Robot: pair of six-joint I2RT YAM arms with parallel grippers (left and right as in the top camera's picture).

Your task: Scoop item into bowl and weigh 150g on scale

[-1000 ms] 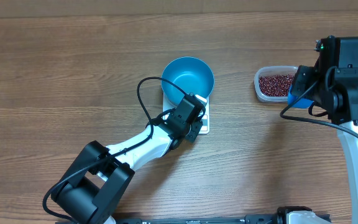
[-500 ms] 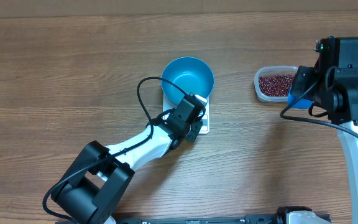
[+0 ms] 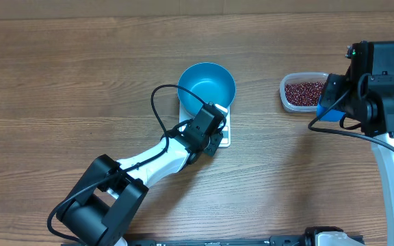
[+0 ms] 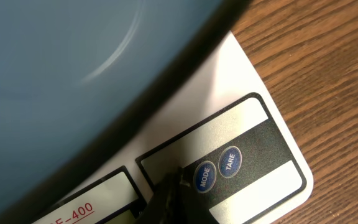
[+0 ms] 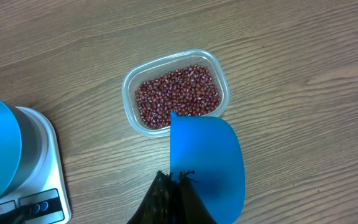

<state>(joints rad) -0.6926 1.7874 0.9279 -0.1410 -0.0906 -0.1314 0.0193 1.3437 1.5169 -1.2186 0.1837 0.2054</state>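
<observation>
A wooden table [image 3: 60,82] fills almost the whole overhead view, mid-brown with darker grain running left to right in long streaks. Along the top edge of the frame lies a narrow, paler tan strip [image 3: 183,5] beyond the table's far edge; what it is cannot be told. The light is soft and even, with only faint shadows. Both close views show the same brown grain, slanted.

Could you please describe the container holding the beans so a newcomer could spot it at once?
On the wooden table, look right of the white scale with its blue bowl. There sits a clear plastic tub; it alone holds red-brown beans.
</observation>
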